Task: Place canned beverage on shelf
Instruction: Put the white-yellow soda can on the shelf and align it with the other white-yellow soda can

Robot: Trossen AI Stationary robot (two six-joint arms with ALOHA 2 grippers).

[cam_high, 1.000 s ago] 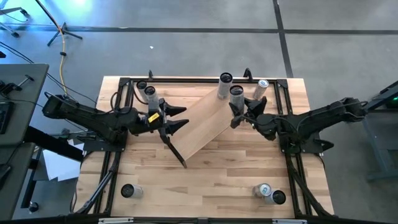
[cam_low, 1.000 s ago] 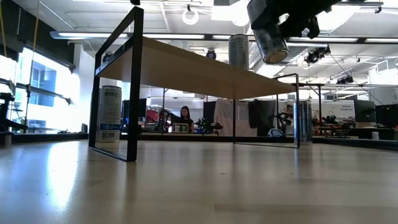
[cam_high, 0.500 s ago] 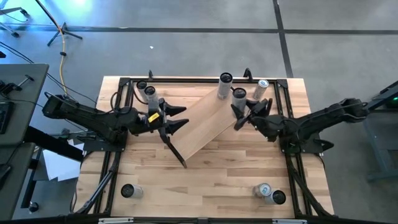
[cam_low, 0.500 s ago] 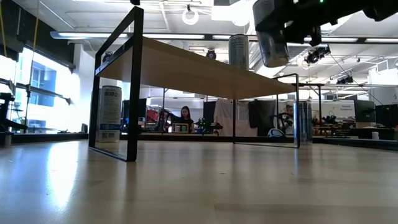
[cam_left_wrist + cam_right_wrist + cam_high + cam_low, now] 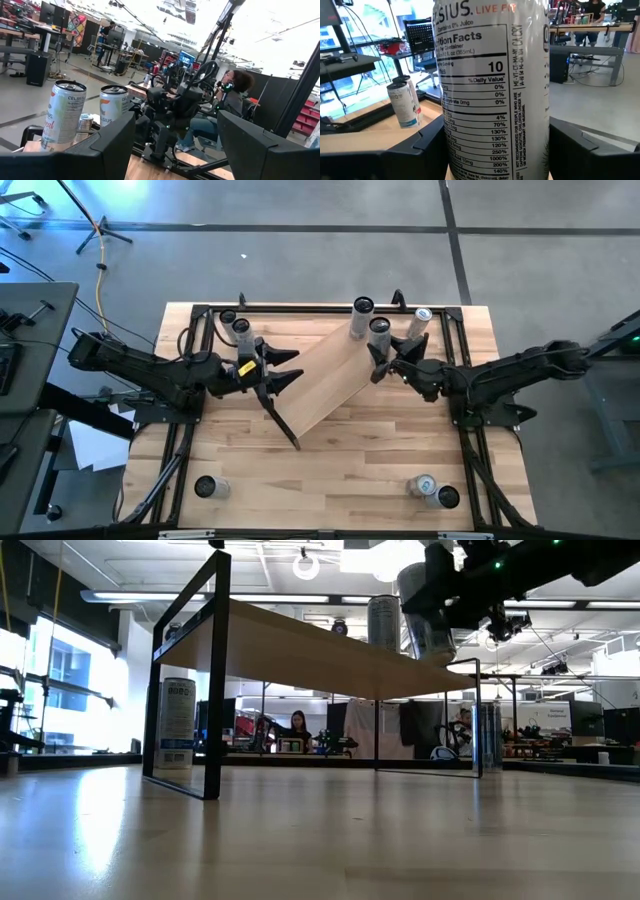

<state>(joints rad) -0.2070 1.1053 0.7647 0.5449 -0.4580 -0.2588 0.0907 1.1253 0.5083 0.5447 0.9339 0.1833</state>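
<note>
The shelf (image 5: 330,375) is a pale board lying aslant across the table, standing on black end brackets (image 5: 212,680). One can (image 5: 361,313) stands upright on its far end. My right gripper (image 5: 388,356) is shut on a second white can (image 5: 492,85), upright over the same end beside the first. In the low view this can's base (image 5: 430,657) is level with the board's top; whether it touches I cannot tell. My left gripper (image 5: 288,369) hovers open over the shelf's near-left end, with nothing between its fingers (image 5: 115,145). My right gripper pinches the can's lower wall (image 5: 451,150) between its two fingers, one on each side. The fingers (image 5: 427,147) come in level from the table's right and lie across the can. The can stands upright in the hold, its top (image 5: 380,326) up.
Two cans (image 5: 240,328) stand at the far left of the table and one (image 5: 421,318) at the far right. More cans (image 5: 205,486) (image 5: 436,491) stand near the front edge. A black frame (image 5: 300,308) runs round the table. People sit in the room behind.
My right gripper has come down with the can toward the shelf's far end. The can, tilted and well above the board a second ago, is now upright with its base at the board's top.
</note>
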